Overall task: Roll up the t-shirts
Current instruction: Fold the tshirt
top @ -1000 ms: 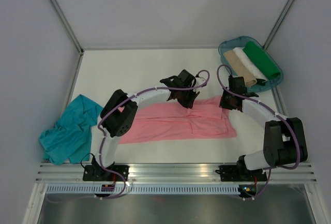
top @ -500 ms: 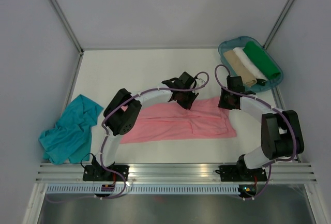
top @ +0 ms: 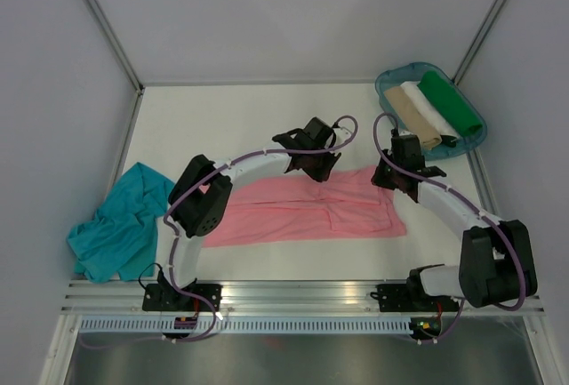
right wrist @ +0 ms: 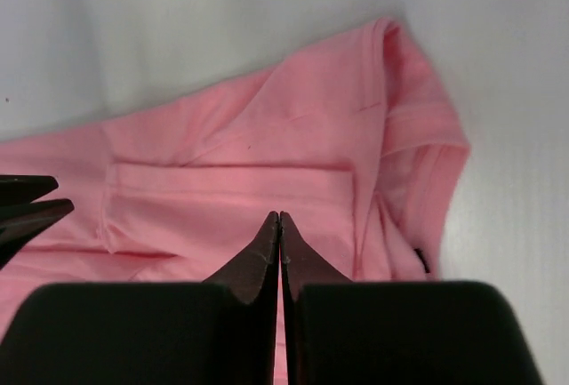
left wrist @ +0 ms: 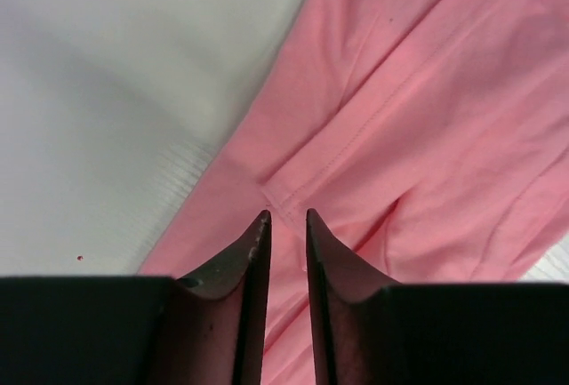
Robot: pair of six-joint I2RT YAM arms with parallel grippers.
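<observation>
The salmon pink t-shirt (top: pixel 293 212) lies folded into a long flat strip across the middle of the table. My left gripper (top: pixel 318 172) hovers over its far edge near the middle, jaws a narrow gap apart with nothing between them (left wrist: pixel 286 216). My right gripper (top: pixel 391 180) is over the strip's right end, near a sleeve, with its jaws shut tip to tip and holding nothing (right wrist: pixel 280 216). The pink fabric fills only part of both wrist views (left wrist: pixel 427 92) (right wrist: pixel 267 154). The teal blue t-shirt (top: pixel 120 225) lies crumpled at the table's left edge.
A rigid teal tray (top: pixel 384 83) at the back right holds three rolled cloths: beige, white and green. The left gripper's fingertips (right wrist: pixel 27 203) show at the left edge of the right wrist view. Metal frame posts stand at the back corners.
The left gripper has edged slightly toward the back. The right arm's elbow has swung toward the near edge while its gripper stayed over the shirt's right end. The shirts have not moved.
</observation>
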